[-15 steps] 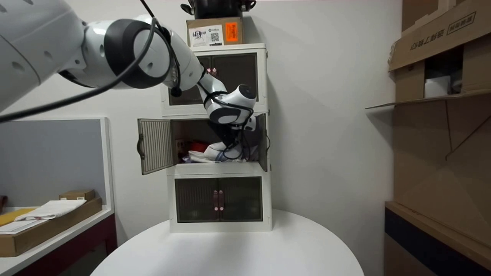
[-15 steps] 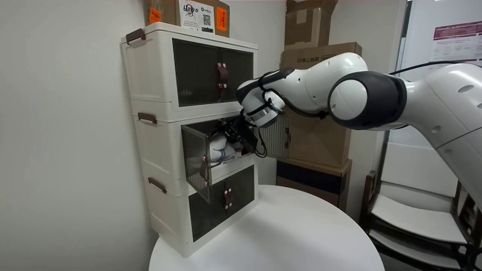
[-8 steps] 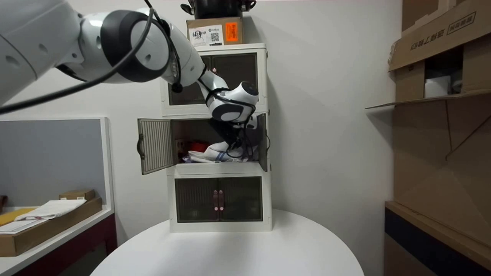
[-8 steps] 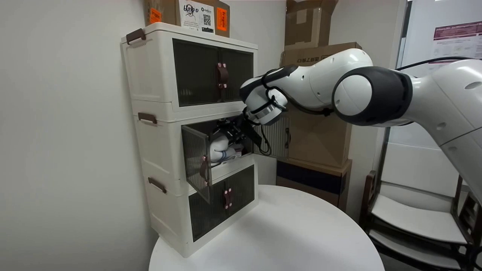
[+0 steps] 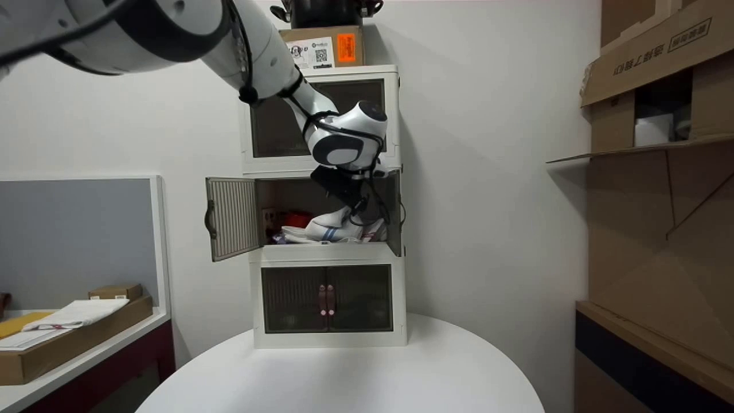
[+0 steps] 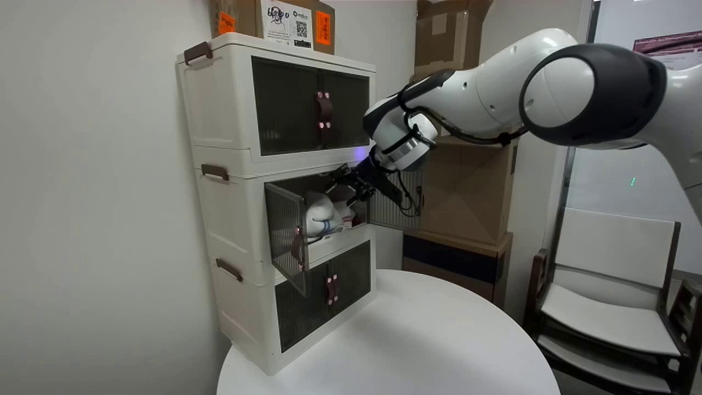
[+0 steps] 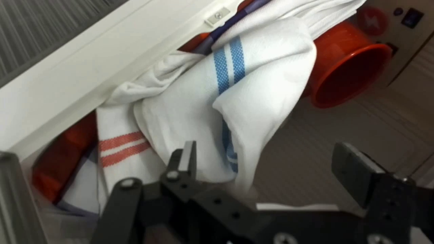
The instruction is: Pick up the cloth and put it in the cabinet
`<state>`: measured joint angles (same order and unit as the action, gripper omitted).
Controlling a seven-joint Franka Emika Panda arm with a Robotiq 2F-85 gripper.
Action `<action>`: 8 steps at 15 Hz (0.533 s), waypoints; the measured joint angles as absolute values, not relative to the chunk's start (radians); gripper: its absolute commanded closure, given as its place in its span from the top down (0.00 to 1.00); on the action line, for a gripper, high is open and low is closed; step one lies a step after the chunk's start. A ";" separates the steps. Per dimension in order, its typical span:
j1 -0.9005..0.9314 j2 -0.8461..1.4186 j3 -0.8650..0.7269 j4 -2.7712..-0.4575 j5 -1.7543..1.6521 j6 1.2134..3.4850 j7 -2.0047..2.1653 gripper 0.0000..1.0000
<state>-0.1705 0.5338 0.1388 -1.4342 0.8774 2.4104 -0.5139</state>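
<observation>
1. The gripper (image 7: 268,161) has risen and drawn back; below it, the blue-striped cloth (image 7: 200,112) lies rumpled in the middle compartment of the cabinet (image 5: 327,253).
2. Just beside the cloth: a red cup (image 7: 349,64).
3. The fingers (image 7: 354,176), I see, stand wide apart.

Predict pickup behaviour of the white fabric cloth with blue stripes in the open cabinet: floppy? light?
Probably floppy: the white fabric cloth with blue stripes lies in soft, slumped folds. Likely light for its size, since its edges look thin. Might tug the white fabric with red stripes, which it partly covers.
</observation>
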 measured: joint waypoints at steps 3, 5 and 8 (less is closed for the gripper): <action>-0.191 0.424 0.132 -1.534 0.877 2.383 -0.562 1.00; -0.195 0.358 0.111 -1.590 0.855 2.337 -0.584 1.00; -0.196 0.274 0.054 -1.665 0.732 2.222 -0.592 1.00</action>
<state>-0.1959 0.2744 0.0539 -1.6654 0.7318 2.2215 -0.5921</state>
